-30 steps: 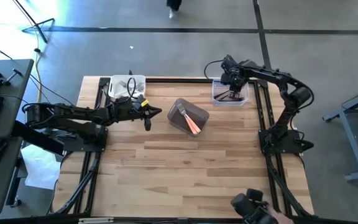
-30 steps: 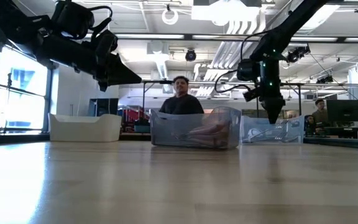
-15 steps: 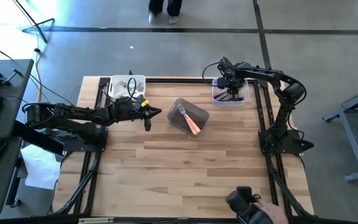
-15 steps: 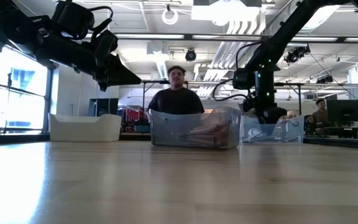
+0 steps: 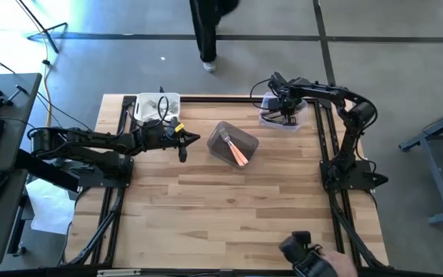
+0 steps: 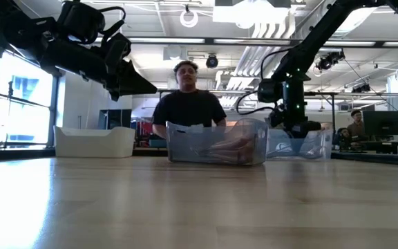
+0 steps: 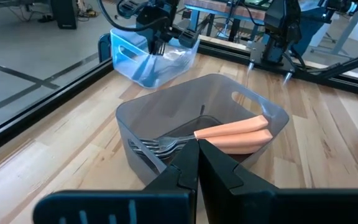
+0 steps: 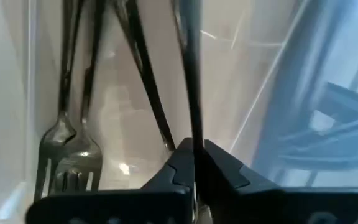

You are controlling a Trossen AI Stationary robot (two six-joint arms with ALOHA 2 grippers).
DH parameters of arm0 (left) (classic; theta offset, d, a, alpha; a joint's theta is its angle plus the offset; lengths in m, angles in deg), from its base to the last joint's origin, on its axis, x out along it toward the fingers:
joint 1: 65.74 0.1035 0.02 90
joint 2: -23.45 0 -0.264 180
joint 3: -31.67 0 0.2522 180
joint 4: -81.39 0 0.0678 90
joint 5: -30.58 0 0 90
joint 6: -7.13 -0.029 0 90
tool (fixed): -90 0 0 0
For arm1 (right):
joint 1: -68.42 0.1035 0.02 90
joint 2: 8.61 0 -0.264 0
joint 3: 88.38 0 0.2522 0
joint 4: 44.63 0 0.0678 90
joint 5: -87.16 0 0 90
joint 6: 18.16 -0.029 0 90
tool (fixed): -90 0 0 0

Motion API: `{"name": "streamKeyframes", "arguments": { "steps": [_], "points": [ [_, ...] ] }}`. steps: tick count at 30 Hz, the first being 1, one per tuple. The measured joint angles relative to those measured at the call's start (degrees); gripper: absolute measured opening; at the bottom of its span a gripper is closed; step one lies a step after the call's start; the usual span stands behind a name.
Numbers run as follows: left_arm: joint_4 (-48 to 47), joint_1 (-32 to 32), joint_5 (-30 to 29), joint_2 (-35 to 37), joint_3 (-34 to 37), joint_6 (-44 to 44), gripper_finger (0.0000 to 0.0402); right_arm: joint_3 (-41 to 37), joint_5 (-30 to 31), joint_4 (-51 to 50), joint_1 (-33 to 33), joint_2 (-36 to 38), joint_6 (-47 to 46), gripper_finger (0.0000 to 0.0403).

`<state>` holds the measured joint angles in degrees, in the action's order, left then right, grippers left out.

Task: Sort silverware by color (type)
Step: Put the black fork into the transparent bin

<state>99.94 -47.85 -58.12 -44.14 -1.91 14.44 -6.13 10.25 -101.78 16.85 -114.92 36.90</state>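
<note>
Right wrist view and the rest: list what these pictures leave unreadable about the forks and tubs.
- Right wrist view: the right gripper sits inside the clear tub; the dark forks run off the frame's edges, so no count.
- High view: the white tub is partly covered by cables; its contents are too small to tell.
- Low view: the grey tub blurs its forks through the wall.
- Left wrist view: the left gripper hides part of the fork tines.

Orange-salmon fork handles (image 7: 232, 129) in grey tub (image 7: 143, 111); black-handled forks (image 8: 73, 93) in clear tub (image 7: 124, 53).
</note>
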Motion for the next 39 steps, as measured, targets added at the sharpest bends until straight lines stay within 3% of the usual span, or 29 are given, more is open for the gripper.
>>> {"name": "streamKeyframes", "arguments": {
  "steps": [15,31,39],
  "points": [
    [0.0,0.0,0.0,0.0,0.0,-0.1,0.0,0.0,-1.0,-0.8,-0.2,4.8,0.0,0.0004],
    [0.0,-1.2,0.0,0.0,0.0,0.0,0.0,0.0,-7.4,-3.8,-0.3,5.2,-9.8,0.0001],
    [-0.1,-1.2,0.0,0.0,0.0,-0.4,0.0,0.1,-9.4,-2.6,-1.2,11.3,-9.5,0.0001]
  ]
}}
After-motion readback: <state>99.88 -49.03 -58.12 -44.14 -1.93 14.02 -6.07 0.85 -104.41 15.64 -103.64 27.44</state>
